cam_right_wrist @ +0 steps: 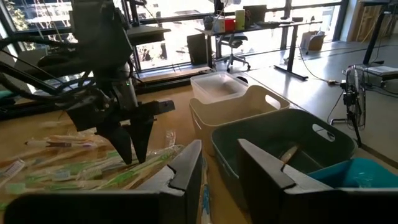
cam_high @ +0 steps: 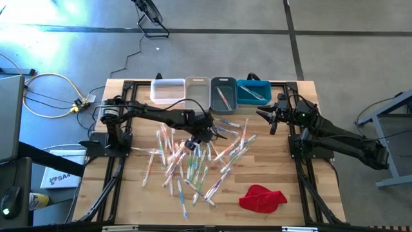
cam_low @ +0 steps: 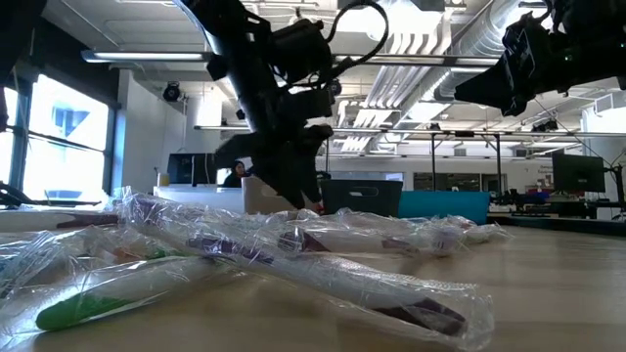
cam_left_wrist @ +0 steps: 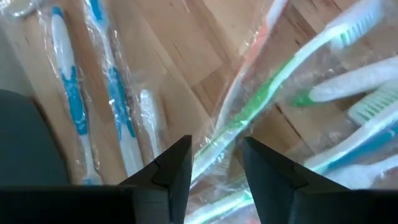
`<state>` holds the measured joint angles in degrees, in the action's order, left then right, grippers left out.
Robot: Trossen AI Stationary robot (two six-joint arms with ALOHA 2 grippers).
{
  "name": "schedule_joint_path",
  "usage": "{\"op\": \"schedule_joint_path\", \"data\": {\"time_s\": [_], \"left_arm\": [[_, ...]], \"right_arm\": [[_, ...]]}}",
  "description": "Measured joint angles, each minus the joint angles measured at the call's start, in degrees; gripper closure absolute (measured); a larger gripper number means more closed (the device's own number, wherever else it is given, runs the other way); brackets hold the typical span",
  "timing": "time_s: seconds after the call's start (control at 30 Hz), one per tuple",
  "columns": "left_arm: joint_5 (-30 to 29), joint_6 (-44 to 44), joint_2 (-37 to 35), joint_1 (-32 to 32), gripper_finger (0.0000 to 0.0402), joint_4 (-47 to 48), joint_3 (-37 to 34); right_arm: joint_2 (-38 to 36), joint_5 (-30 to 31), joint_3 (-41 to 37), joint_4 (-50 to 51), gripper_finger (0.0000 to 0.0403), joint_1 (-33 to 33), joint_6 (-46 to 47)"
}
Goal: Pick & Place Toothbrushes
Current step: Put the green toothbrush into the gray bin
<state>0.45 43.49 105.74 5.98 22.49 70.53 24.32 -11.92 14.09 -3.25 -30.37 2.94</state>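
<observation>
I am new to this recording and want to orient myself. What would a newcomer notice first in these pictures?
First, the heap of wrapped toothbrushes scattered across the middle of the wooden table. The left gripper hangs low over that heap, fingers open around a green one. Behind stands a row of four bins, and a red cloth lies near the front edge.

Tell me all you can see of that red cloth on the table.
The red cloth is a soft, crumpled piece of fabric, bunched into an uneven lump with folds rather than spread flat. It lies on the bare wooden table, near the front edge on the right arm's side, apart from the scattered pile of toothbrushes. Nothing rests on it and neither arm is near it; only the high view shows it.
</observation>
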Motion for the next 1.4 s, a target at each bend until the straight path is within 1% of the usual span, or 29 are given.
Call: {"op": "schedule_joint_path", "data": {"time_s": [0.07, 0.13, 0.2, 0.33, 0.47, 0.77, 0.83, 1.13, 1.3, 1.4], "left_arm": [[0.0, 0.0, 1.0, 0.0, 0.0264, -1.6, 0.3], [-0.3, -0.2, 1.3, 0.0, 0.0257, -0.3, 0.0], [-0.6, 0.4, 2.0, 0.0, 0.0244, -2.3, 0.1], [-0.6, 1.2, 2.1, 0.0, 0.0212, -1.4, 0.1], [-0.6, 1.2, 2.1, 0.0, 0.0194, -1.2, 0.1], [1.7, 1.0, 3.0, 0.0, 0.0192, -0.8, 0.0], [1.7, 1.1, 3.3, 0.0, 0.0192, -2.0, 0.1], [1.5, -0.3, 3.6, 0.0, 0.0192, -1.8, 0.1], [-1.0, -0.5, 3.6, 0.0, 0.0193, -1.7, 0.1], [-2.1, -0.5, 3.6, 0.0, 0.0207, -1.3, 0.1]], "right_arm": [[0.0, 0.0, 0.0, 0.0, 0.0310, 0.0, 0.0], [0.0, 0.0, 0.0, 0.0, 0.0310, 0.0, 0.0], [0.0, 0.0, 0.0, 0.0, 0.0310, 0.0, 0.0], [0.0, -0.1, 0.0, 0.1, 0.0310, 0.0, 0.0], [0.0, 0.0, 0.0, 0.1, 0.0310, 0.0, 0.0], [0.0, 0.0, 0.0, 0.1, 0.0310, 0.0, -0.2], [0.0, 0.0, 0.0, 0.1, 0.0310, 0.0, -0.2], [0.0, 0.0, 0.0, 0.1, 0.0310, 0.0, -0.2], [0.0, 0.0, 0.0, 0.1, 0.0310, 0.0, -0.2], [0.0, 0.0, 0.0, 0.1, 0.0310, 0.0, -0.2]]}}
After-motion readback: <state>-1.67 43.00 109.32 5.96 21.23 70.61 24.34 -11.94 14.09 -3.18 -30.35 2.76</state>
